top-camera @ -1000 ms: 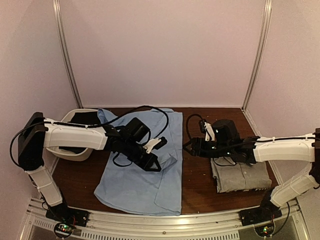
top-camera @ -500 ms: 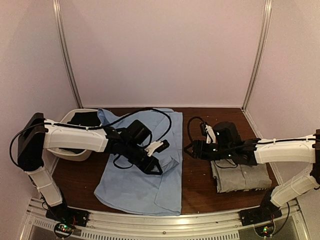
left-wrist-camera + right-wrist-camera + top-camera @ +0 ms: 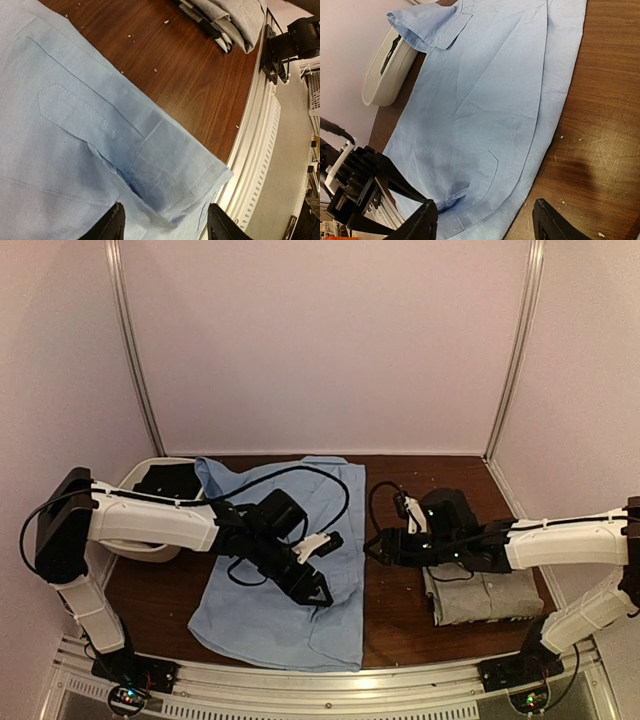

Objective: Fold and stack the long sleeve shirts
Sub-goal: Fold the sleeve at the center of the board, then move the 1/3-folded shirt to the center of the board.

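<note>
Left pincer: released. The two black fingers of your left gripper (image 3: 165,226) stand apart, low over blue cloth, and a loose ridge of fabric lies between them unpinched.
Right pincer: released. Your right gripper (image 3: 482,222) has its fingers spread wide with nothing between them.
Under the left pincer: a sleeve end of the light blue shirt (image 3: 75,125), with its stitched placket (image 3: 65,107) and cuff (image 3: 192,180) lying flat.
Under the right pincer: the blue shirt's right edge and bare wood of the table (image 3: 600,125).
Shirt count: at least three.
Blue shirt position: spread open on the left half of the table, collar toward the back wall and hem at the near edge.
Grey shirt position: the grey shirt (image 3: 480,595) is folded into a compact rectangle on the right near side, apart from the blue one, with your right arm reaching across above it.
Arm count: two, both stretched toward the middle, with the pincers near each other on either side of the blue shirt's right edge.
Other items: one white tub (image 3: 140,545) at the far left corner, with something dark (image 3: 165,478) in it.
Top view only: the blue and grey shirts whole, with the bare strip of wood between them.
Left wrist only: pale specks (image 3: 131,36) on the wood, and the slotted metal rail (image 3: 255,165) along the near edge.
Right wrist only: a blue sleeve end folded next to the tub, and fine scratches in the tabletop.
</note>
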{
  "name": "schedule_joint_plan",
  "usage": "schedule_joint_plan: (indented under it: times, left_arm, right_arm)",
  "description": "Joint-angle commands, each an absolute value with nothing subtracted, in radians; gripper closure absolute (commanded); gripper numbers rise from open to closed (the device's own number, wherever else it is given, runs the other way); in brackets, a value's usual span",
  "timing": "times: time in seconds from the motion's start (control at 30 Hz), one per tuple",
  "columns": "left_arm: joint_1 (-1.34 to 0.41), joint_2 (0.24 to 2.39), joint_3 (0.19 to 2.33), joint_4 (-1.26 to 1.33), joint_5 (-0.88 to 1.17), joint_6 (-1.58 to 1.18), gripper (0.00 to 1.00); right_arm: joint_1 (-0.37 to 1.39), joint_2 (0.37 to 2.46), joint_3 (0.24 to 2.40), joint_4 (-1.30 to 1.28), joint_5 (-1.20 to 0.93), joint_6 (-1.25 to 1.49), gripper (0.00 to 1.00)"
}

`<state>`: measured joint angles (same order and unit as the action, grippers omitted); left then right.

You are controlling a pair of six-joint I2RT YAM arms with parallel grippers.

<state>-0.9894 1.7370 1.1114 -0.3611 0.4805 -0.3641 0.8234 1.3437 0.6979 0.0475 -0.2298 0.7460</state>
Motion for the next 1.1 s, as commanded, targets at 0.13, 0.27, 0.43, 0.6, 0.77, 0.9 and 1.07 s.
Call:
schedule_joint_plan:
  times: [0.13, 0.27, 0.43, 0.6, 0.77, 0.9, 1.07]
  left_arm:
    - [-0.992, 1.665, 1.079, -0.328, 0.51, -0.352, 0.42]
    - [-0.99, 1.654, 1.092, -0.342, 0.428, -0.379, 0.42]
    - [-0.947, 1.673, 1.126, -0.375, 0.316, -0.445, 0.45]
    - [-0.863, 1.694, 1.127, -0.357, 0.296, -0.509, 0.47]
    - [-0.791, 1.705, 1.123, -0.33, 0.296, -0.546, 0.49]
    - [-0.731, 1.71, 1.117, -0.327, 0.287, -0.559, 0.5]
    - [-0.666, 1.704, 1.089, -0.321, 0.28, -0.563, 0.5]
  right_arm:
    - [0.901, 1.383, 0.68, -0.017, -0.235, 0.722, 0.33]
    - [0.945, 1.397, 0.673, -0.036, -0.237, 0.726, 0.33]
    - [1.003, 1.43, 0.676, -0.034, -0.229, 0.744, 0.4]
    - [0.994, 1.455, 0.726, -0.036, -0.157, 0.76, 0.5]
    - [0.909, 1.506, 0.796, 0.067, -0.206, 0.768, 0.6]
    - [0.862, 1.601, 0.898, 0.116, -0.239, 0.758, 0.63]
    - [0.801, 1.742, 0.976, 0.208, -0.306, 0.771, 0.64]
